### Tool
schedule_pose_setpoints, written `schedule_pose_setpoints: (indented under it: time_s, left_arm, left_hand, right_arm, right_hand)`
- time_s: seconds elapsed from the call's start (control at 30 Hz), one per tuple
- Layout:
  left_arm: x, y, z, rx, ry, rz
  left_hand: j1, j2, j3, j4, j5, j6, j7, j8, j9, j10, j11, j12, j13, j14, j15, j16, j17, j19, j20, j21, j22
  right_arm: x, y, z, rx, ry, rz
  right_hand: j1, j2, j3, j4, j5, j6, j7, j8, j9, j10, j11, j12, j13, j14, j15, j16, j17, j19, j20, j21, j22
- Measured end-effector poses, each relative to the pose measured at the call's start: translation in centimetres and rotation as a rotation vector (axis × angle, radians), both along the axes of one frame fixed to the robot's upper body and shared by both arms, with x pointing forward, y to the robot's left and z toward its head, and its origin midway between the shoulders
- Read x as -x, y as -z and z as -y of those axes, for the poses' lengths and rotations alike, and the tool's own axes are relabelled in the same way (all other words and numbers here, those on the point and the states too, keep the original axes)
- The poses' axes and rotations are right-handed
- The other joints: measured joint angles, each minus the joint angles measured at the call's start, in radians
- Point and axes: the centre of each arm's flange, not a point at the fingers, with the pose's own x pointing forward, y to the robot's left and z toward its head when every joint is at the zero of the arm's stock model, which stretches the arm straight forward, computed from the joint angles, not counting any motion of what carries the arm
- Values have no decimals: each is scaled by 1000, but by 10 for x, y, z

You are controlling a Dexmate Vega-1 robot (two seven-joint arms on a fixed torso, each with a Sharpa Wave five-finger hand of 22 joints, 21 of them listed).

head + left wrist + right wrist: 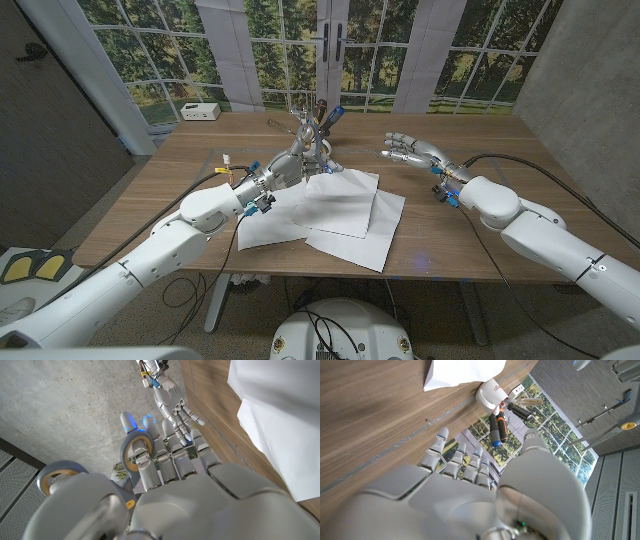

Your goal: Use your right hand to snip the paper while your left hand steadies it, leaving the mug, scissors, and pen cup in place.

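Observation:
Several white paper sheets (340, 205) lie overlapping in the middle of the wooden table. At their far edge stands a white pen cup (320, 150) holding screwdrivers and another tool; the right wrist view shows the pen cup (492, 392) with an orange-handled tool (499, 427). My left hand (283, 168) is by the sheets' far left corner, close to the cup, fingers partly curled and holding the scissors; its fingers (177, 460) show beside the paper (280, 415). My right hand (408, 150) hovers right of the cup, fingers spread toward it and empty; it also shows as the right hand (175, 407).
A small white box (200, 111) sits at the table's far left corner. Bare wood (470, 250) stretches right of the sheets, under my right arm. The paper's near corner reaches almost to the table's front edge (300, 272). Windows stand behind the table.

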Motion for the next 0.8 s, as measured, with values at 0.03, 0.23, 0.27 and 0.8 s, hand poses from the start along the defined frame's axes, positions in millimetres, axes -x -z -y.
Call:
schedule_pose_setpoints:
  time_s: [0.03,0.23,0.27,0.8]
  left_arm:
    - [1,0,0,-2,6,-1]
    - [2,1,1,-10,22,-14]
    - [2,1,1,-10,24,-16]
    - [-1,3,6,-30,42,-37]
  left_hand:
    - [0,0,0,0,0,0,0,0,0,0,0,0,-1,0,0,0,0,0,0,0,0]
    - [0,0,0,0,0,0,0,0,0,0,0,0,0,0,0,0,0,0,0,0,0]
    - [-4,4,0,0,0,0,0,0,0,0,0,0,0,0,0,0,0,0,0,0,0]
    - [-8,8,4,4,0,2,2,0,5,0,0,7,-2,0,0,0,0,0,0,0,0]
  right_arm:
    - [0,1,-1,3,-1,-1]
    - [0,4,-6,18,-4,-10]
    - [0,5,-6,19,-4,-11]
    - [2,16,-16,62,12,-25]
  right_hand:
    - [0,0,-1,-1,0,-7,0,0,0,-3,-3,0,0,-3,0,0,0,0,0,0,0]
    - [0,0,-4,-4,0,-54,7,0,0,-9,-9,0,0,-16,2,0,0,-3,-4,-8,0]
    - [0,0,-5,-4,0,-67,8,-4,0,-9,-9,0,0,-17,3,0,0,-3,-4,-13,0]
    - [4,4,-13,-12,0,-250,39,-8,-9,-73,55,-4,0,-42,3,0,-9,-21,7,-51,0]
